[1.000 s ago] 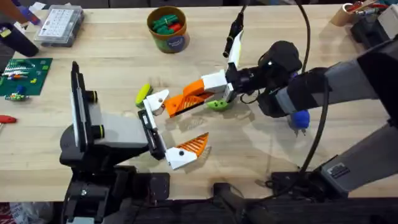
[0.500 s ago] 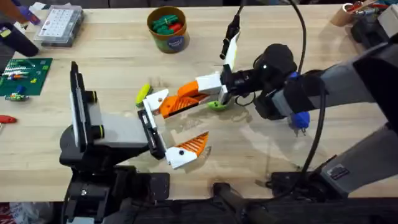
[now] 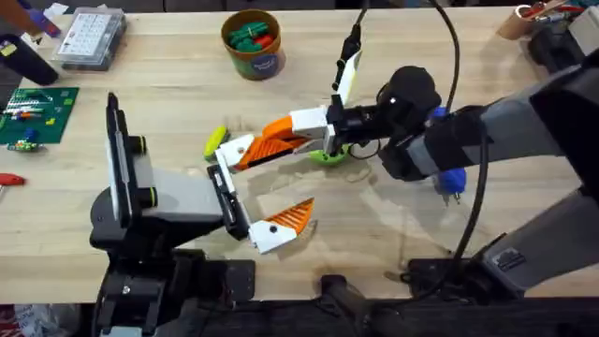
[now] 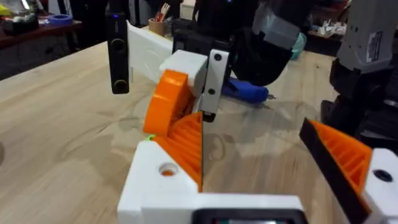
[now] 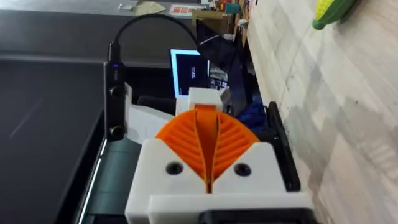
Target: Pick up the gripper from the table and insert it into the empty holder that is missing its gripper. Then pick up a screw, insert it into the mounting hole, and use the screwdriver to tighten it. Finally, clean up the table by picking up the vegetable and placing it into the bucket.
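The orange ribbed gripper lies slanted with its end against the white pointed holder on my left arm's black rail. My right gripper is shut on it from the right. In the left wrist view the gripper sits against the holder, with the right gripper just behind. My left gripper stands open, and its twin mount carries an orange finger. The vegetable, a yellow-green corn, lies left of the holder. The bucket stands at the back.
A green piece lies under the right wrist. A blue screwdriver rests to the right of it. A clear parts box and a green circuit board sit at the far left. A tan cup with red tools is at the back right.
My right gripper has carried the orange gripper leftward and slightly back, until its end meets the holder. The left arm has stayed still.
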`<state>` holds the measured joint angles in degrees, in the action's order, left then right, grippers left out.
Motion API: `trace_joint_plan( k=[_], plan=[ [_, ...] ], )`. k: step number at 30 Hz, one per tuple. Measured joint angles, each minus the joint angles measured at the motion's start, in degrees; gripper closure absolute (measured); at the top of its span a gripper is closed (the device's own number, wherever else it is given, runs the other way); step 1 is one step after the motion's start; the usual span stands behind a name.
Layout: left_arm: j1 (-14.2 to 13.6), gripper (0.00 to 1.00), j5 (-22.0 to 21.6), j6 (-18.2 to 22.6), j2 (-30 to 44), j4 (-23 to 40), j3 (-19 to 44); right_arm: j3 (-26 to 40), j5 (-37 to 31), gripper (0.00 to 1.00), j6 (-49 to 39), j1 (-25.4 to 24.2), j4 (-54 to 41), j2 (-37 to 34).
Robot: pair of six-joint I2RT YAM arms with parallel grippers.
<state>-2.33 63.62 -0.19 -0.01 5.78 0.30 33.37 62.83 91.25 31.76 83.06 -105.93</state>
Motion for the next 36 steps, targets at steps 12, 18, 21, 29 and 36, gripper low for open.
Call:
trace_joint_plan(
  k=[12, 18, 21, 29, 36],
  plan=[
    [0.00, 0.011, -0.03, 0.04, 0.00, -0.03, 0.00, 1.74, -0.92, 0.986, -0.01, 1.61, -2.56, 0.00],
    [0.00, 0.011, -0.03, 0.05, 0.00, -0.03, 0.00, 1.74, -0.92, 0.986, -0.01, 1.61, -2.57, 0.00],
    [0.00, 0.011, -0.03, 0.05, 0.01, -0.02, 0.00, 1.74, -0.92, 0.986, -0.01, 1.61, -2.56, 0.00],
    [0.00, 0.011, -0.02, 0.05, 0.00, -0.03, 0.00, 1.74, -0.92, 0.986, -0.01, 1.61, -2.55, 0.00],
    [0.00, 0.011, -0.02, 0.05, 0.01, -0.02, 0.00, 1.74, -0.94, 0.993, -0.01, 1.61, -2.55, 0.00]
  ],
)
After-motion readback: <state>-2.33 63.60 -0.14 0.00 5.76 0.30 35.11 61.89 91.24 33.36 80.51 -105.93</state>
